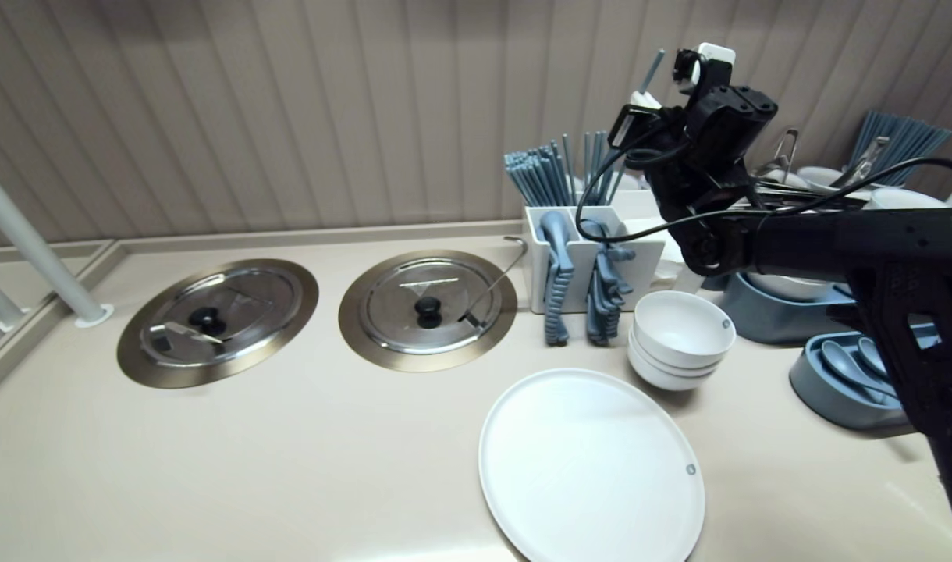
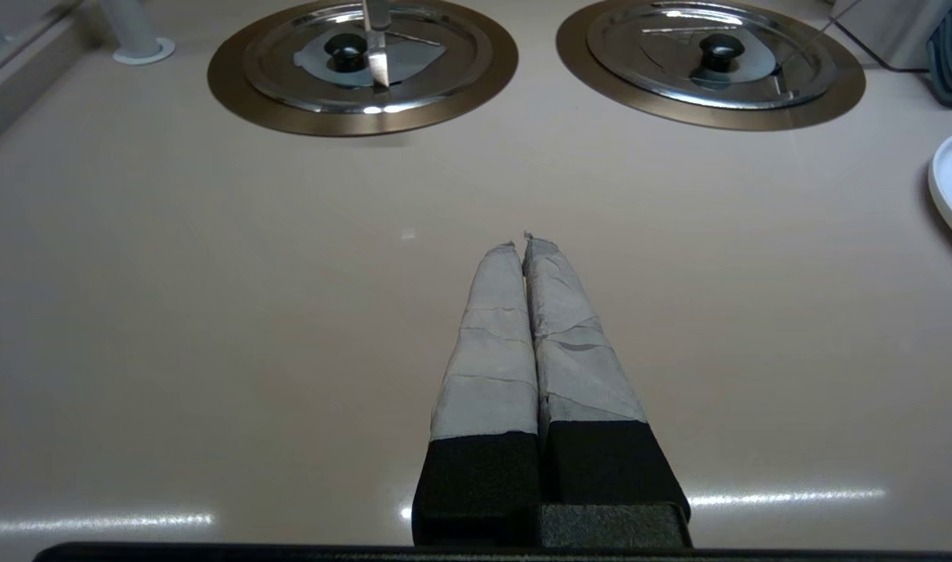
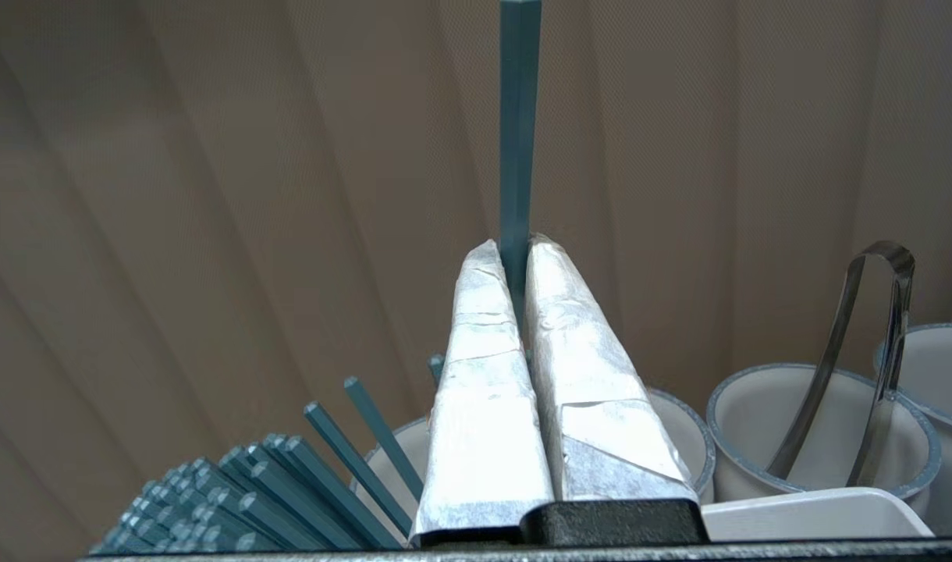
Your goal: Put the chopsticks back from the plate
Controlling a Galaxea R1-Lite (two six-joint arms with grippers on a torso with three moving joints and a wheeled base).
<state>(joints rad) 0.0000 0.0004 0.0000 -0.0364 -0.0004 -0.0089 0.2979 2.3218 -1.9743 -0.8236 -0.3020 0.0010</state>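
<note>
Plate (image 1: 591, 460), bowls (image 1: 681, 337) lie near right gripper (image 3: 510, 245) pinching apparently one chopstick (image 3: 518, 117).

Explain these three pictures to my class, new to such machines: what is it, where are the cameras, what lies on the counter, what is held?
It is a two-armed robot on wheels. The wide picture comes from a camera on its head; the other two come from cameras on its wrists. On the counter lie a white plate, stacked bowls and two metal lids. The right gripper, raised, is shut on one blue chopstick above a bundle of chopsticks. The left gripper is shut and empty over bare counter.
</note>
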